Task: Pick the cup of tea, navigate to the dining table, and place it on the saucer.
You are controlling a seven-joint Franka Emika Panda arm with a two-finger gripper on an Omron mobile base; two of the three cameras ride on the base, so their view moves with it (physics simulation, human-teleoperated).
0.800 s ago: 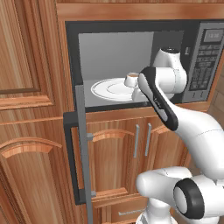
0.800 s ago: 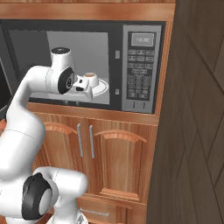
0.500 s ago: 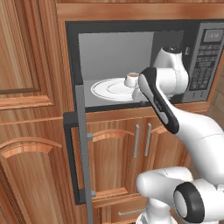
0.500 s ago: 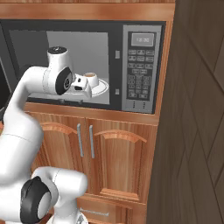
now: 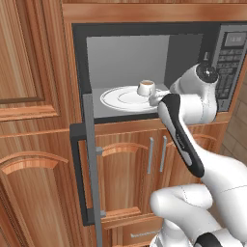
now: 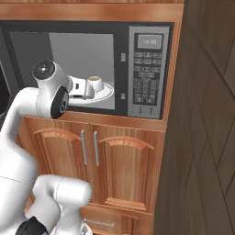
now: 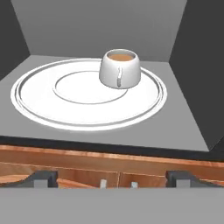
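The cup of tea (image 7: 120, 67) is a small white cup with brown liquid. It stands on the right part of a large white plate (image 7: 39, 98) inside the open microwave, and it also shows in both base views (image 5: 145, 87) (image 6: 95, 83). My gripper (image 7: 112, 179) is open at the mouth of the microwave, short of the cup, with nothing between its fingertips (image 7: 41, 179). In the base views the gripper (image 5: 155, 99) (image 6: 83, 90) sits just in front of the plate's rim. The dining table and the saucer are out of view.
The microwave door (image 5: 91, 159) hangs open to the left, edge-on. The keypad panel (image 6: 147, 69) is on the right of the cavity. Wooden cabinet doors (image 6: 110, 170) lie below, and a dark wooden wall (image 6: 206, 137) closes off the right side.
My wrist and forearm have shifted a little in front of the microwave. The hand has stayed at the opening with jaws open. The cup and plate have not moved.
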